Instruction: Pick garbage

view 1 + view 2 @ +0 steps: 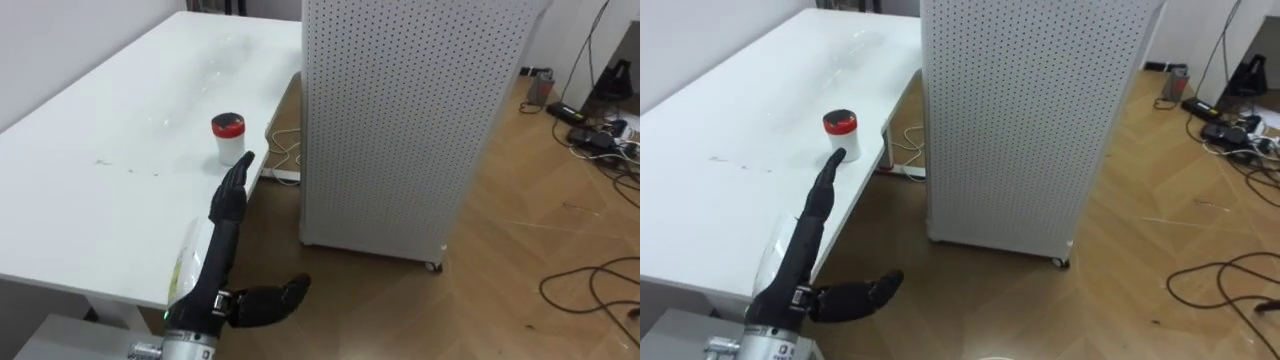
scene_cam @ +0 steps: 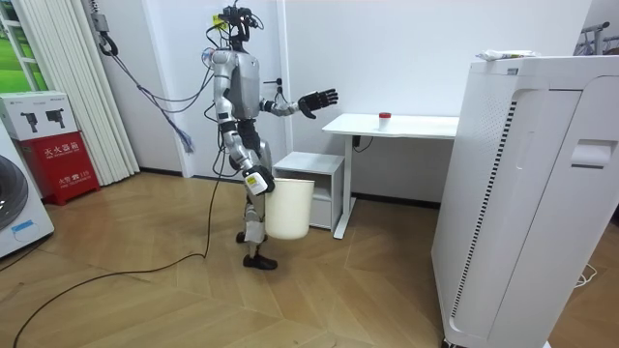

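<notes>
Pointing toward the red-lidded cup (image 1: 228,137), the left hand (image 1: 226,225) is open; the room view adds a white bin (image 2: 288,208).

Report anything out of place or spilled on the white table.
The small red-lidded cup stands out: it sits upright near the white table's right edge, with nothing spilled around it. The left hand reaches toward it, fingers straight.

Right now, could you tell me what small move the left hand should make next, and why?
Probably reach the left hand further forward over the white table toward the red-lidded cup. The hand is open, short of the cup and not touching it, so nothing is grasped yet.
</notes>
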